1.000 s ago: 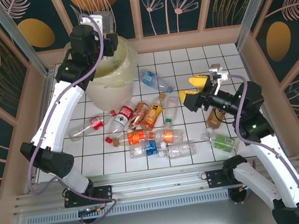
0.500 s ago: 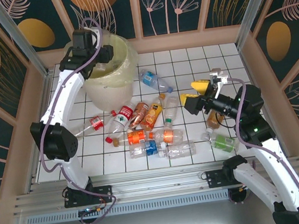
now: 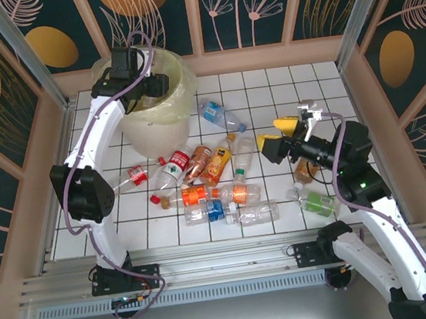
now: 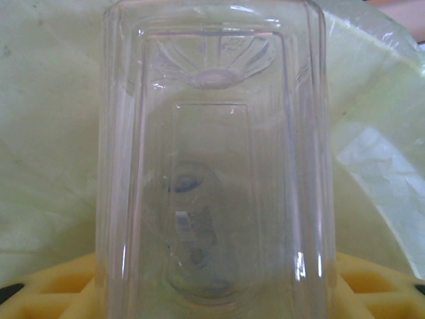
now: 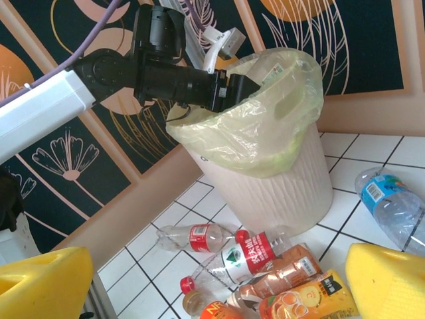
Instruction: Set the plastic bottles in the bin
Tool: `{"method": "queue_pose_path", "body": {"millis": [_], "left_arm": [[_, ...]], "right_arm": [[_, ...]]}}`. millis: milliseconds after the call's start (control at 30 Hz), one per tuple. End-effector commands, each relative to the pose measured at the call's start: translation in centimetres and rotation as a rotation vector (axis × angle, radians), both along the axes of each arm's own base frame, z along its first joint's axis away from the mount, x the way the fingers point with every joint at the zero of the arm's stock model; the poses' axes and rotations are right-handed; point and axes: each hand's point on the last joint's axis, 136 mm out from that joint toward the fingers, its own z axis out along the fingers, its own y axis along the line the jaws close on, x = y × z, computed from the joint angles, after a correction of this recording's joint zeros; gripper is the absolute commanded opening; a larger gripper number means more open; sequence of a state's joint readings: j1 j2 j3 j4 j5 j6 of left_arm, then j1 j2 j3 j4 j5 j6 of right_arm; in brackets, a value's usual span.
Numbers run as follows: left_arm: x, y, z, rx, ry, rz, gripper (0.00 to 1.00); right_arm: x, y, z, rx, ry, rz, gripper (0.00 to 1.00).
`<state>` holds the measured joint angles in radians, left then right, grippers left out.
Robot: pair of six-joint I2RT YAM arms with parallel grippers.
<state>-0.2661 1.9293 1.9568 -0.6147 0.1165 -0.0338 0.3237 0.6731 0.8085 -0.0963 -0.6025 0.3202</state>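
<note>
- Left wrist view: the left end effector [image 4: 212,296] has its yellow fingers [image 4: 46,289] closed on a clear bottle [image 4: 212,166], one finger on each side. We see the bottle from its bottom end.
- Behind the clear bottle is the pale yellow bag of the bin [image 4: 53,133]. In the top view, the left end effector is right at the bin's mouth. So the clear bottle is held inside the opening and has not been let go.
- The right end effector [image 3: 276,131] is wide open with nothing in it. It hangs above the worktop [image 3: 266,83], near the right side of the pile.
- Many plastic bottles [image 3: 202,194] lie on the worktop, most of them in a bunch in front of the bin.
- In that bunch are a red-label bottle [image 3: 178,161] and an orange juice bottle [image 3: 218,162].
- A blue-label bottle [image 3: 215,114] lies just beside the bin.
- A green bottle [image 3: 317,203] and a brown bottle [image 3: 306,168] lie close to the right arm.
- I think the job is far from done, because so many bottles are out on the worktop.
- I cannot tell how many bottles are already in the bin. The arm and the bag hide the inside.
- What is left, I think: drop the clear bottle in, then pick up all the others and put them in too.
</note>
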Motion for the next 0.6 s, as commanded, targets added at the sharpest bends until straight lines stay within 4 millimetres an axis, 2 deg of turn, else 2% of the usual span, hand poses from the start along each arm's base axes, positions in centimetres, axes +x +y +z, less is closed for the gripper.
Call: {"method": "queue_pose_path", "body": {"millis": [0,300,567], "left_arm": [[-0.2,0.2,-1.7,0.016,0.043,-0.016,0.48],[-0.2,-0.3,-3.3,0.004,0.092,-0.034,0.53],[-0.5,-0.3,-3.4,-0.007,0.097,-0.033,0.57]], "right_arm": [[0.1,0.2,-0.6,-0.014,0.006,0.005,0.98],[0.5,-0.1,-1.8,-0.034,0.042,-0.023,0.98],[0.5,-0.1,-2.4,-0.04,0.058,-0.024,0.98]]}}
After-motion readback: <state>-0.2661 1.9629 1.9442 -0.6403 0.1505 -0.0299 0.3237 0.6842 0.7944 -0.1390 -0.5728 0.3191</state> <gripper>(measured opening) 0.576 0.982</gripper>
